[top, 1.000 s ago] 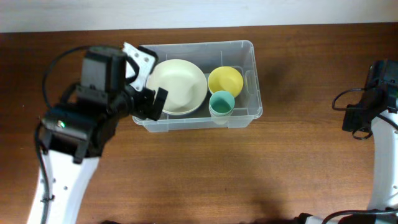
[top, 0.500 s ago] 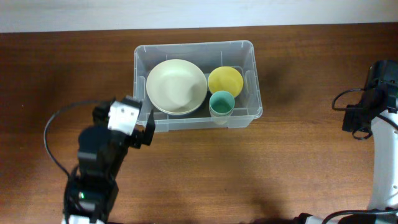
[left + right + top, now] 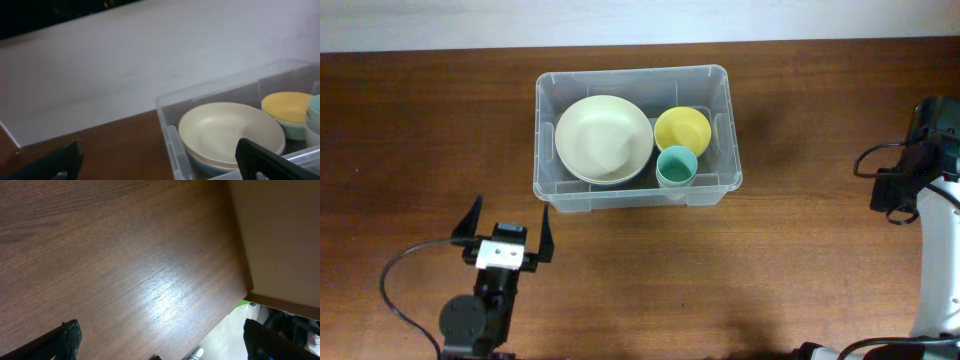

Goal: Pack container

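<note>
The left gripper [image 3: 508, 226] is held spread wide and empty, above the wooden table [image 3: 740, 290] near the front-left corner of the container [image 3: 620, 199]. The right gripper [image 3: 160, 332] is likewise spread and empty, well apart at the table's right side. A cream bowl [image 3: 604, 138], a yellow bowl [image 3: 682, 127] and a teal cup [image 3: 677, 166] are contained in the tub.

In the overhead view's lower left, the left pincer [image 3: 510, 215] has two slim black fingers [image 3: 472, 222] on a white block [image 3: 501, 256], a round black joint [image 3: 468, 322] and a looping black cable [image 3: 390, 285]. At the right edge, the right arm [image 3: 935, 270] is a white link under a black housing [image 3: 932, 135].

Robot lab: cabled arm [image 3: 938, 262], wooden table [image 3: 770, 260]
</note>
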Robot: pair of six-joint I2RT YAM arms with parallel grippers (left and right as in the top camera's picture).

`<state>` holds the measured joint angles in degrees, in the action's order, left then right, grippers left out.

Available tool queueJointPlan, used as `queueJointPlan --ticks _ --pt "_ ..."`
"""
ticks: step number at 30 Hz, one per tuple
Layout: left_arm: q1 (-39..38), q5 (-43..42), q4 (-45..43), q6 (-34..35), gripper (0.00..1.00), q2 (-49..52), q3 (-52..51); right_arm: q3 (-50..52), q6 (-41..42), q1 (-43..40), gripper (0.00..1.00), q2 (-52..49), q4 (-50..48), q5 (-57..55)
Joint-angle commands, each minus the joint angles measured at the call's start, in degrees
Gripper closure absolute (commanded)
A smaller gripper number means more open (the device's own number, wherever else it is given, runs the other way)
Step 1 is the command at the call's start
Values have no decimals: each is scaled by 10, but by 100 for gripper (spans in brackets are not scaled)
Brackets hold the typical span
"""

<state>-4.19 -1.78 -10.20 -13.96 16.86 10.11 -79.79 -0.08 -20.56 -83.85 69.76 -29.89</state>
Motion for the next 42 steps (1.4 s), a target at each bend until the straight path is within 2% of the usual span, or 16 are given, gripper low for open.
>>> queueJointPlan --ticks 1,5,12,23,42 --pt "23 -29 -5 -5 0 -47 -25 1 3 -2 1 -2 -2 -1" --pt "48 -60 -5 -5 0 -93 -50 1 3 -2 1 -2 -2 -1" --pt "57 -60 -2 -5 0 -144 -97 1 3 -2 1 -2 -2 -1" --pt "57 -60 142 -7 0 -166 -96 1 3 -2 1 -2 -2 -1" --pt "57 -61 141 -7 0 -166 -96 1 3 -2 1 -2 -2 -1"
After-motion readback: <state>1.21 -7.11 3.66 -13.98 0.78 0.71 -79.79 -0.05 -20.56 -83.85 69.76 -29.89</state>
